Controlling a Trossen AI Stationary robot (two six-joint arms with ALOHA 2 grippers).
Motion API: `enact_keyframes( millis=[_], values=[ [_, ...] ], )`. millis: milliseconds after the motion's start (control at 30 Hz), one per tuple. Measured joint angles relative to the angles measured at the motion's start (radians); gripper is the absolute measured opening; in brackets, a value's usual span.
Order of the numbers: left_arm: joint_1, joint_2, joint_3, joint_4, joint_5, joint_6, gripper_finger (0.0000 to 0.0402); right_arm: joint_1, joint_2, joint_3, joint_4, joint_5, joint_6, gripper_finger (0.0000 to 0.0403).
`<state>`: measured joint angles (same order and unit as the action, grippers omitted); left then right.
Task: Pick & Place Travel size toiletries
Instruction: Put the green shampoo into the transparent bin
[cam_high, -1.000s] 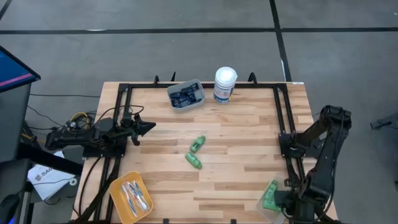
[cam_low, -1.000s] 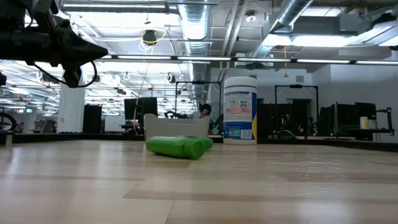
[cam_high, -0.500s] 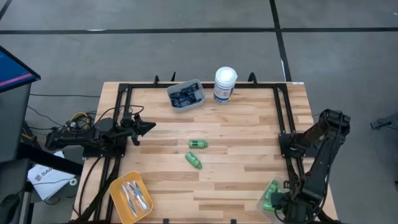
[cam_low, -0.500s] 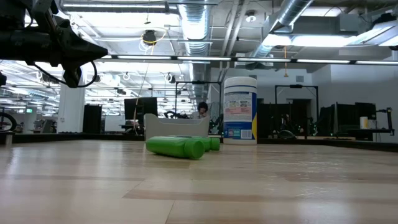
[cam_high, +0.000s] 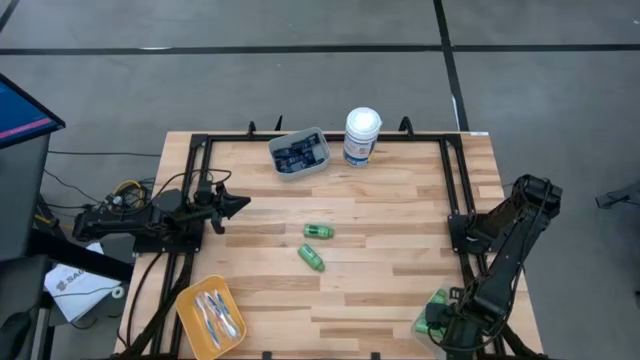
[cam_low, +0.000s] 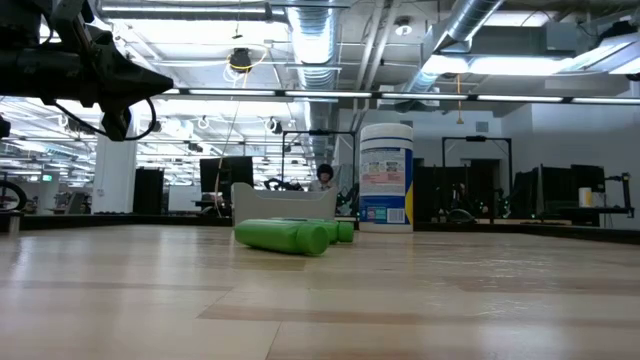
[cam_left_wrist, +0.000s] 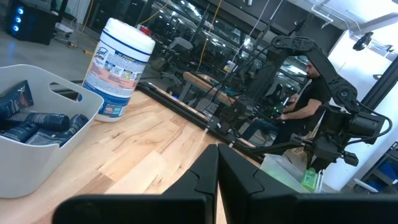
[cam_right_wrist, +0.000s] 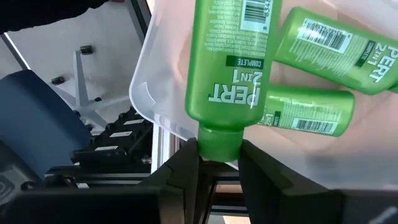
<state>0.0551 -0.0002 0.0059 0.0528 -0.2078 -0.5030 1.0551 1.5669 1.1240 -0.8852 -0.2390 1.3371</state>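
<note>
Wooden surface in an open workshop with ceiling ducts.
Right gripper jaws grasp a green bottle's cap over the clear bin; left gripper jaws clenched, empty.

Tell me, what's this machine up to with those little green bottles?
It is sorting travel toiletries into bins. The right hand pinches a green bottle by its cap over the clear bin at the table's near right corner. Two more bottles lie mid-table. The left hand waits, shut, at the left edge.
</note>
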Motion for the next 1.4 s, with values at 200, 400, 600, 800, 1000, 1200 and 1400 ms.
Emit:
enact_keyframes(
  millis=[200, 400, 600, 800, 1000, 1200, 1400],
  values=[
    [0.0, 0.0, 0.0, 0.0, 0.0, 0.0, 0.0002, 0.0, 0.0, 0.0, 0.0, 0.0, 0.0, 0.0115],
    [0.0, 0.0, 0.0, 0.0, 0.0, 0.0, 0.0002, 0.0, 0.0, 0.0, 0.003, 0.0, 0.0, 0.0136],
    [0.0, 0.0, 0.0, 0.0, 0.0, 0.0, 0.0002, -0.041, -0.014, 0.0, 0.008, -0.003, -0.041, 0.0167],
    [0.0, 0.0, 0.0, 0.0, 0.0, 0.0, 0.0002, -0.234, -0.117, 0.001, -0.072, 0.106, -0.278, 0.0212],
    [0.0, 0.0, 0.0, 0.0, 0.0, 0.0, 0.0002, -0.552, -0.174, 0.002, -0.081, 0.34, -0.601, 0.0223],
    [0.0, 0.0, 0.0, 0.002, 0.0, 0.0, 0.0002, -0.856, -0.057, 0.005, 0.155, 0.311, -0.914, 0.0213],
    [0.0, 0.0, 0.0, 0.007, -0.001, 0.0, 0.0002, -1.009, 0.141, 0.102, 0.214, 0.26, -1.086, 0.0211]
  ],
)
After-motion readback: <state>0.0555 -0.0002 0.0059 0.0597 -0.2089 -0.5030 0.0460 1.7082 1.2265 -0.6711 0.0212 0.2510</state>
